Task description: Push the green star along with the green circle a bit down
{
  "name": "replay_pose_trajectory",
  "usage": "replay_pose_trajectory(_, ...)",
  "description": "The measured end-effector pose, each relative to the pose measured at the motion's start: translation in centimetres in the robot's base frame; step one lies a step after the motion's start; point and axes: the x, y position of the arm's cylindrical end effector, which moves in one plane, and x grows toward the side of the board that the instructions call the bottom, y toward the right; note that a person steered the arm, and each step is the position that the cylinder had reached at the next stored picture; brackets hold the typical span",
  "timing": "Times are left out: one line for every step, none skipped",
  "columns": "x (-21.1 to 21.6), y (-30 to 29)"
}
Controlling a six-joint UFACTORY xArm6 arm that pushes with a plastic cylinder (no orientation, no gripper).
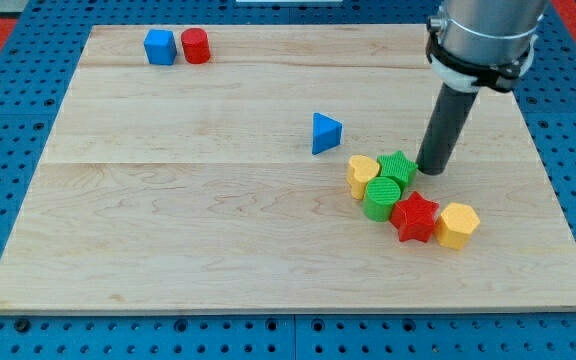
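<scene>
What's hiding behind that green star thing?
Just behind the green star, toward the view's top right, my tip stands beside it. Whether they touch is unclear. Bare board shows otherwise; nothing appears hidden.

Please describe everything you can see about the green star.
The green star is a small ridged block, plastic-looking, lying flat on the wooden board at the view's right. It touches the yellow heart on its left and the green circle below. My tip stands right beside its right edge.
</scene>
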Motion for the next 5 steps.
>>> replay_pose_trajectory(-3.8, 0.0)
replay_pose_trajectory(-2.6, -2.7)
replay_pose_trajectory(-2.5, -3.2)
replay_pose_trajectory(-2.0, -3.2)
replay_pose_trajectory(-0.8, -4.2)
